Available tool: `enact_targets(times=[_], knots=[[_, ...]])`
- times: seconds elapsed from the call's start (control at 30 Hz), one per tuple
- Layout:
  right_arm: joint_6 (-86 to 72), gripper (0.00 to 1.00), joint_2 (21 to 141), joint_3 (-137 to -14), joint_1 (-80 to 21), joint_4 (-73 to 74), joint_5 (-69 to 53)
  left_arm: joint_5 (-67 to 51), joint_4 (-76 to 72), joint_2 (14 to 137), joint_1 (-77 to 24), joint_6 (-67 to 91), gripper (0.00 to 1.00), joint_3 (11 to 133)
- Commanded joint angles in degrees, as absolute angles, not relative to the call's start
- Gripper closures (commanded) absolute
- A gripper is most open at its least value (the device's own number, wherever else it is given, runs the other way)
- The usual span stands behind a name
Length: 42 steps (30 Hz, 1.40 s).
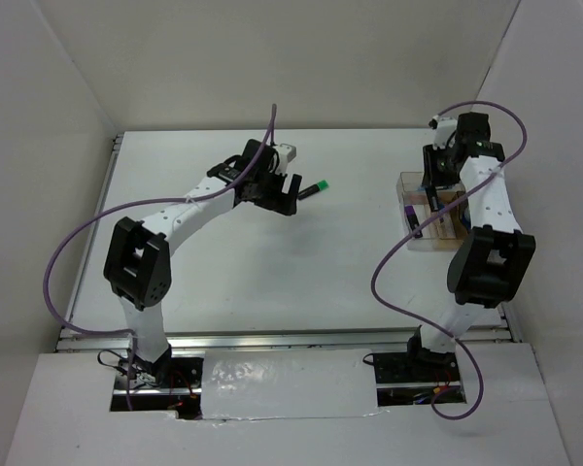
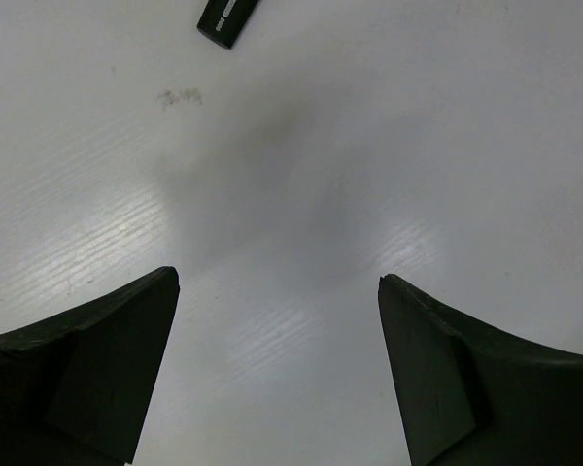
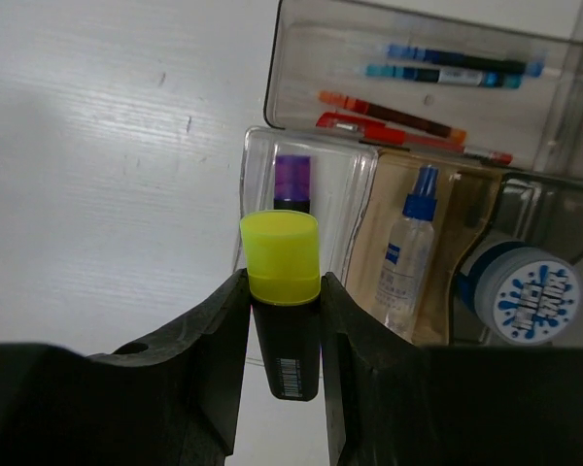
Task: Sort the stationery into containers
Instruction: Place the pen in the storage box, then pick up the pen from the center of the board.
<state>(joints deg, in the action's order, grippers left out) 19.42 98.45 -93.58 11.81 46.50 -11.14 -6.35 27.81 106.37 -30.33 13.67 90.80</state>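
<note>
the black highlighter [image 2: 228, 19] is cut off by the left wrist view's top edge.

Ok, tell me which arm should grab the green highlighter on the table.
Left. The left hand is open beside the green highlighter; the right hand holds a yellow highlighter at the box.

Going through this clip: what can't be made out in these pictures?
Left wrist view: the black highlighter is cut off by the top edge; its cap colour is out of frame.
Top view: the right arm covers part of the clear boxes; their contents are too small to name.
Right wrist view: the yellow highlighter in the right claw hides the body of the purple highlighter.
</note>
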Motion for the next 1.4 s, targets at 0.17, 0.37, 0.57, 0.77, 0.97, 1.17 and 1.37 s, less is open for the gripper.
enact_targets(times=[0.17, 0.37, 0.57, 0.77, 0.97, 1.17, 1.37], knots=[[19.2, 1.00, 103.9, -92.0, 12.7, 44.4, -11.2, -2.6, 24.4, 111.5, -30.4, 15.4, 0.04, 94.9], [19.2, 0.84, 106.9, -91.0, 12.7, 44.1, -9.5, -1.3, 22.8, 116.3, -30.2, 13.5, 0.04, 100.1], [18.6, 0.49, 106.9, -89.1, 12.7, 43.3, -9.4, -8.8, 17.0, 122.9, -29.1, 6.9, 0.03, 104.6], [17.2, 0.37, 105.2, -91.6, 11.8, 46.2, -11.1, -15.4, 14.5, 131.1, -27.4, 2.5, 0.04, 112.6], [15.5, 0.36, 99.7, -93.5, 10.1, 49.8, -15.0, -13.7, 16.0, 140.3, -27.0, 0.7, 0.08, 121.6], [13.7, 0.36, 95.0, -94.2, 9.0, 52.3, -17.9, -13.1, 18.5, 145.8, -27.2, -2.6, 0.13, 127.7], [13.4, 0.36, 93.9, -95.8, 9.0, 54.1, -18.4, -11.1, 25.7, 150.7, -29.4, -6.6, 0.19, 135.2]])
